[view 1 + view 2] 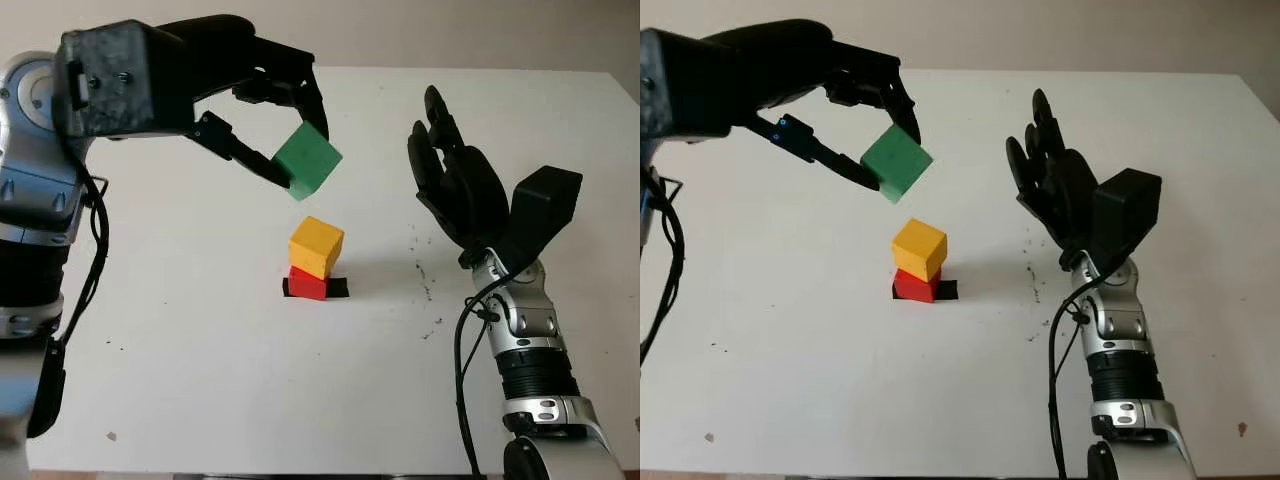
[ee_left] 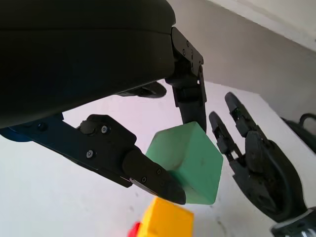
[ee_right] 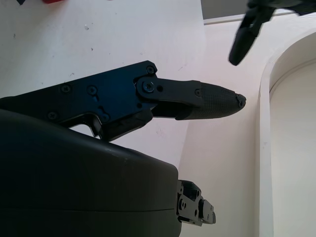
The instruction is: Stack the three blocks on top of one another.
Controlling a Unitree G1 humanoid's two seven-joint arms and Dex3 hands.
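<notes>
Gripping one green block [image 1: 307,160], left hand [image 1: 262,118] hovers above two stacked blocks; right hand [image 1: 455,180] open.

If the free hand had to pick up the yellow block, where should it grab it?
Probably by two opposite side faces of the yellow block, coming down from above. It sits turned a little on the red block, so its top and sides are free. The right hand is open beside it; the left hand holds the green block above.
</notes>
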